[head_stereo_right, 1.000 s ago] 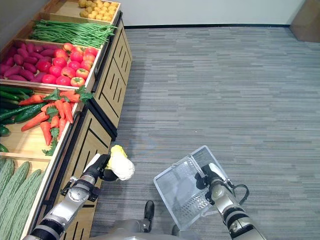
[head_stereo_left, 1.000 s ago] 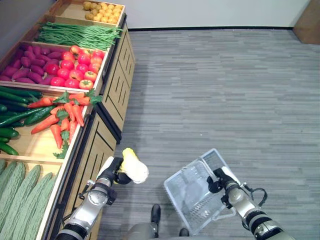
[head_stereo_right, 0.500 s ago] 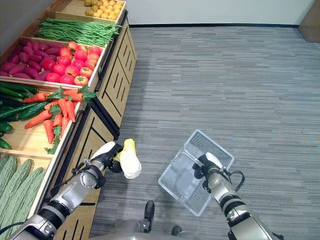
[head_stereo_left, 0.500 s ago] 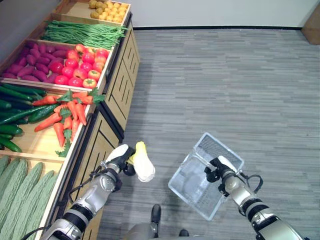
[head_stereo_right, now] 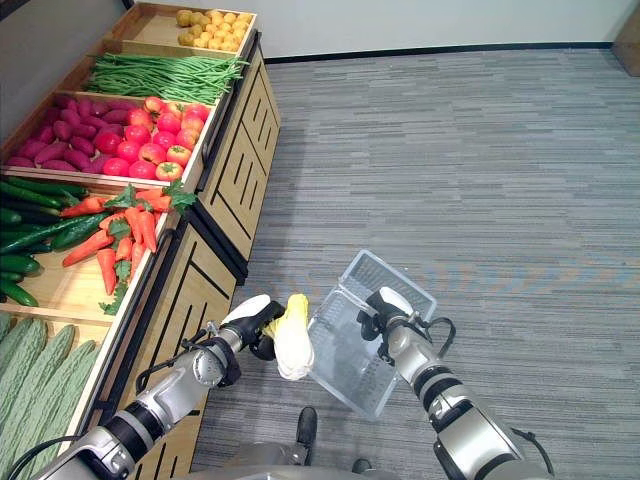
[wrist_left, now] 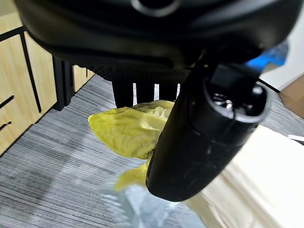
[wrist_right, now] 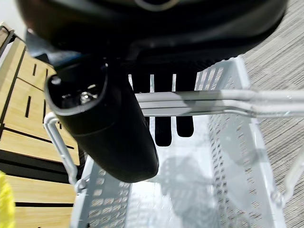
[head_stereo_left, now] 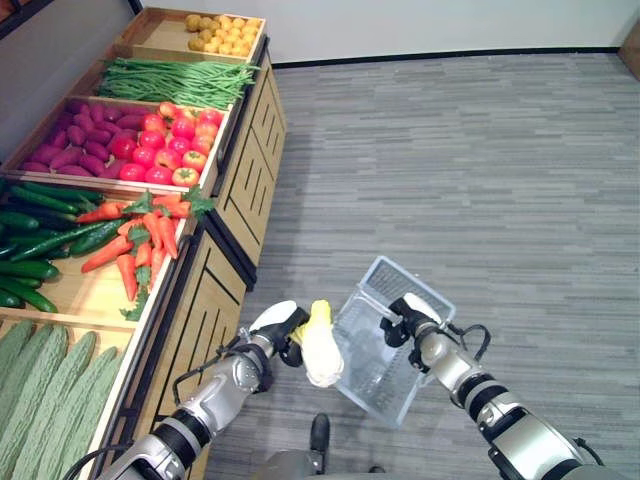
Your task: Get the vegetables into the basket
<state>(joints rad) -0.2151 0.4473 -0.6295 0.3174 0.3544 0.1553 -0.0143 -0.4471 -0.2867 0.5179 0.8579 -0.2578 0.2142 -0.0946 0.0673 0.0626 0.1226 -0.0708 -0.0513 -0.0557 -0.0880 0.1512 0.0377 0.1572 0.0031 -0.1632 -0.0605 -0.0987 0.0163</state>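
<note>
My left hand [head_stereo_left: 270, 330] is curled round a pale yellow cabbage [head_stereo_left: 320, 345], pinching it between thumb and fingers and holding it in the air, leaf tip up, just beside the near rim of the basket [head_stereo_left: 375, 375] and not yet inside. My right hand [head_stereo_left: 408, 318] is clenched on the basket's white wire handle [wrist_right: 213, 102], carrying the clear, tilted basket above the grey floor [head_stereo_left: 480, 160]. To my left stands the wooden stand [head_stereo_left: 225, 200] with carrots [head_stereo_left: 140, 240], cucumbers [head_stereo_left: 40, 235], tomatoes [head_stereo_left: 170, 145] and green beans [head_stereo_left: 175, 80].
</note>
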